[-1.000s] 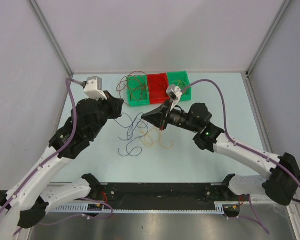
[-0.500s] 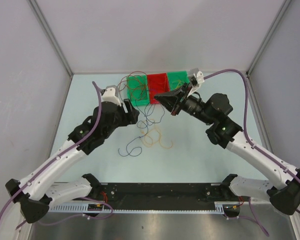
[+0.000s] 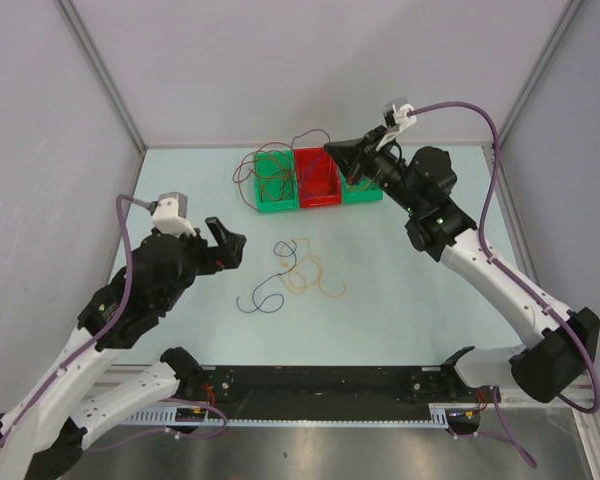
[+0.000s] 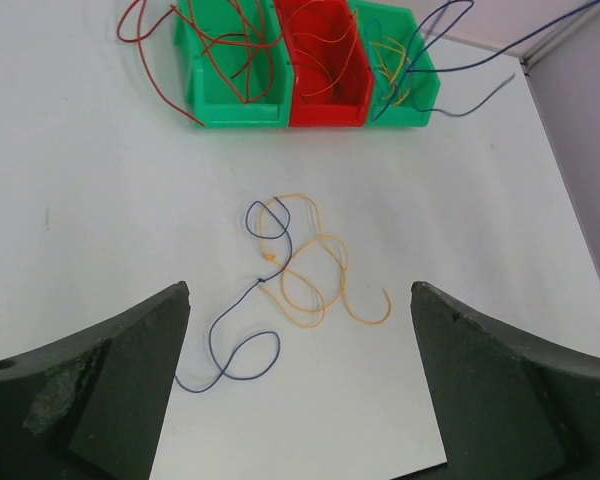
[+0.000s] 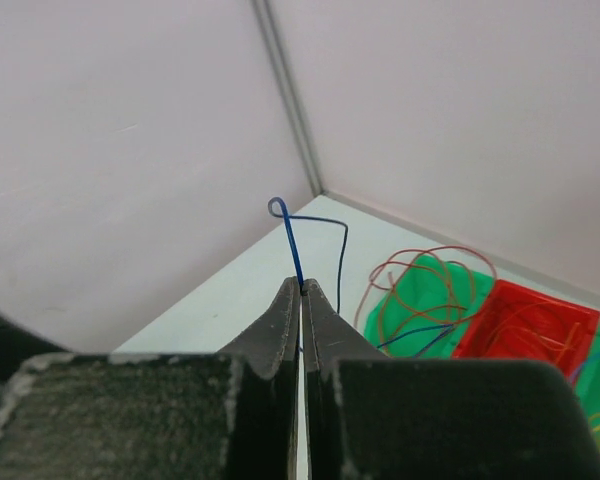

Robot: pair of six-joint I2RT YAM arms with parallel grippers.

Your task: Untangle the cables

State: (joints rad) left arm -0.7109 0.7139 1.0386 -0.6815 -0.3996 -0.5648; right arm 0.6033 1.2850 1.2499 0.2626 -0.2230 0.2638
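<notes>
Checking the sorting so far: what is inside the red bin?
The red bin holds a few thin orange cables; its front wall hides the near floor.

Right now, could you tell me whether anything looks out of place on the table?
Yes: brown-red cables spill over the rim of the left green bin onto the table, and a blue cable and an orange cable lie tangled in front.

The left arm (image 3: 145, 280) bends at its elbow, wrist pointing right, and the left gripper (image 3: 224, 243) holds its 2 fingers (image 4: 110, 380) spread wide. The right arm (image 3: 490, 275) stretches far forward, the right gripper (image 3: 334, 151) raised, jaws pressed together on a thin blue cable (image 5: 291, 240).
</notes>
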